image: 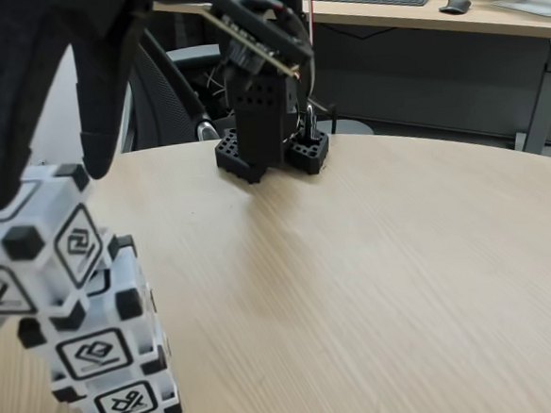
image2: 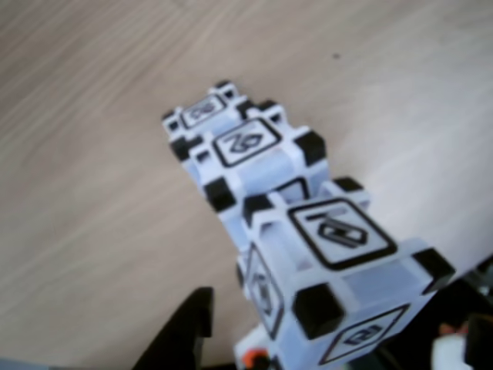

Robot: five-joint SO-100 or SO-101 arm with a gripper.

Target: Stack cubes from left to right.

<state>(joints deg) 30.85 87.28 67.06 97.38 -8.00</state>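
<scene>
your gripper (image: 51,170) sits jaws wide astride the top cube (image: 42,246) of the three-cube stack, near left on the table (image: 374,256).

three cubes (image2: 269,223) stacked askew, wooden table (image2: 92,154), blurred

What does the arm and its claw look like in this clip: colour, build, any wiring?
In the fixed view the claw is matte black plastic with two broad, tapering fingers. The arm has a bare circuit board on its underside and thin wires near its black perforated base. The other view shows a small orange part near the claw.
</scene>
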